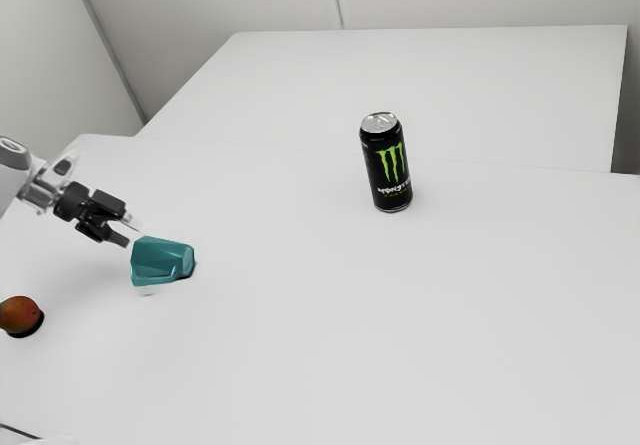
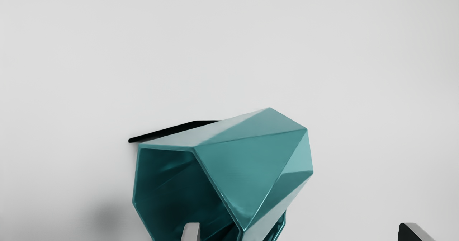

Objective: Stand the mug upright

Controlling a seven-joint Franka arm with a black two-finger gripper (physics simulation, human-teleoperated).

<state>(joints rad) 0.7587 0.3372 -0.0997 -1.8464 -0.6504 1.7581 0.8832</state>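
Exterior view, left to right. At the left edge, an orange-red fruit [image 1: 20,315] rests on the white table [image 1: 400,335], at about eight o'clock from the mug. Above it, the arm comes in from ten o'clock and ends in a black two-finger gripper [image 1: 133,235]. Its two fingers stand wide apart, with nothing clamped between them.

Just beside the fingertips, at about four o'clock from them, a teal faceted mug [image 1: 162,261] lies on its side on the table. In the wrist view its open mouth [image 2: 168,183] is turned toward one finger, whose tip overlaps the opening; whether they touch, I cannot tell. The glossy walls look stiff, like glazed ceramic: probably moderately light, rather slippery, and liable to chip if it drops or tips over hard. The best hold is likely across the body near the mouth, or one finger inside and one outside the rim, squeezing gently on flat facets and then rotating the mouth to twelve o'clock.

Farther right, well apart at about two o'clock from the mug, stands an upright black drink can [image 1: 388,170]. It bears a green claw-mark M and white lettering reading "Monster"; the smaller green line beneath is illegible.
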